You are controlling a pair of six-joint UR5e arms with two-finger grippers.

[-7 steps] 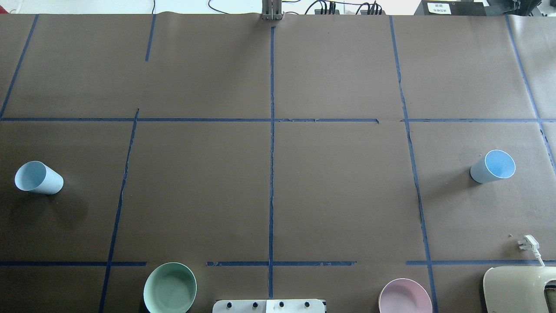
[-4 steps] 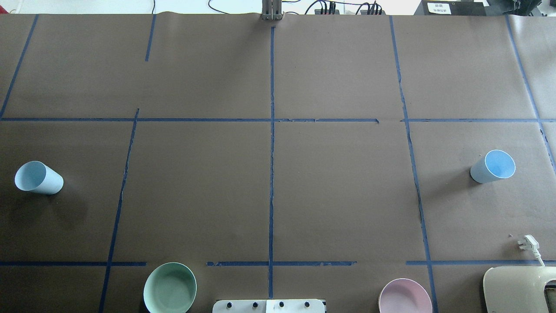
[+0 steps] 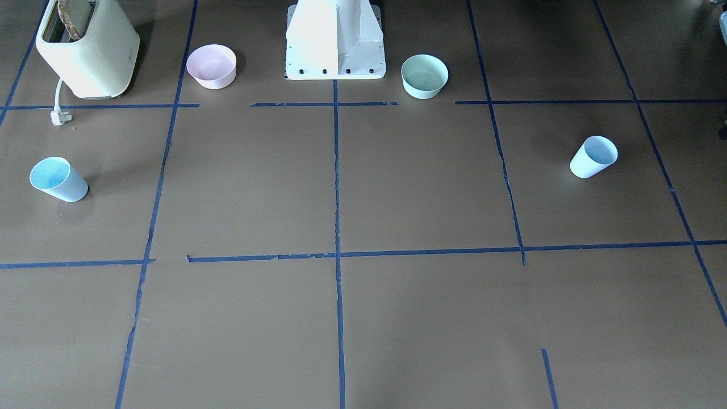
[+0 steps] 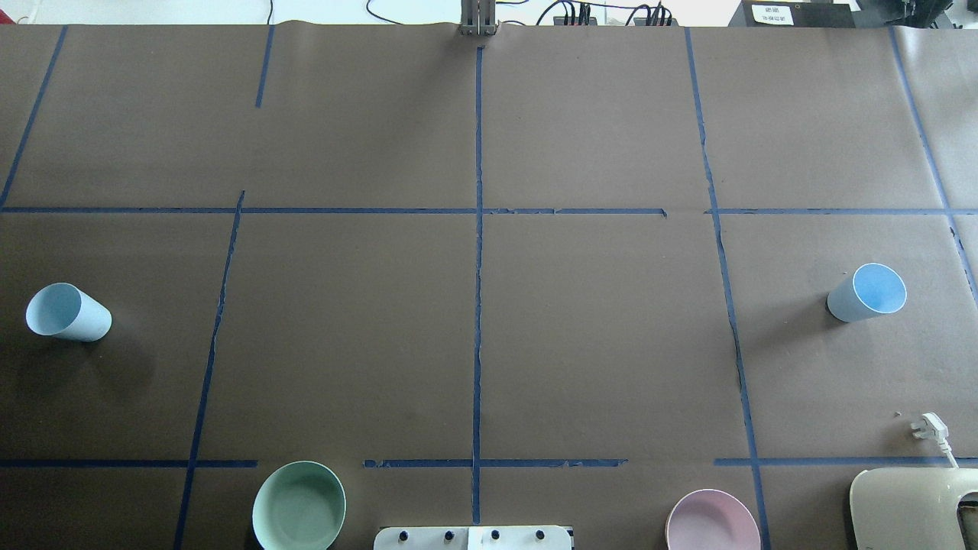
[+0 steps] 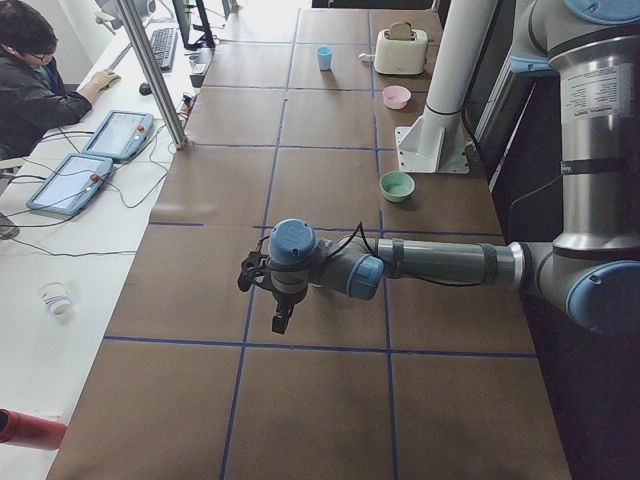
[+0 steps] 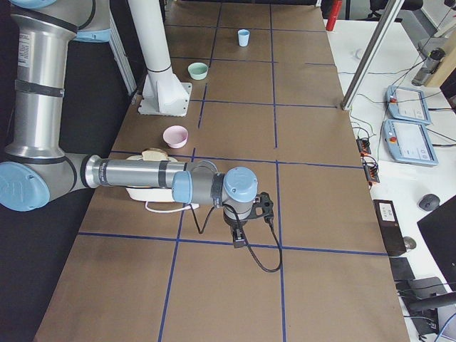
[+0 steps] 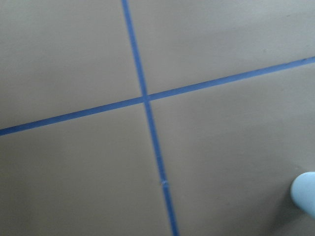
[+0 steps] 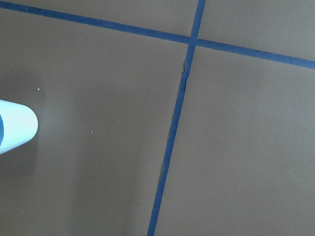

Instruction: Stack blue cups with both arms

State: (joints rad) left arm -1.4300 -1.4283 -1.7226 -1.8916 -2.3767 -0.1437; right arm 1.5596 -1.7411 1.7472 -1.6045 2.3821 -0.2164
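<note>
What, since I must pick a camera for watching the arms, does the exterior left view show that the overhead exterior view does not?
Only exterior left: the grey jointed left arm stretched out above the table, and a seated person at a side desk. Only overhead: the pale blue plastic cup on the robot's left. Both: the other pale blue cup, the wide mint-green bowl, the wide pink bowl, the cream toaster.

The light was bright and soft. The blue cups (image 4: 76, 317) threw faint shadows. The left wrist view looked blurry
</note>
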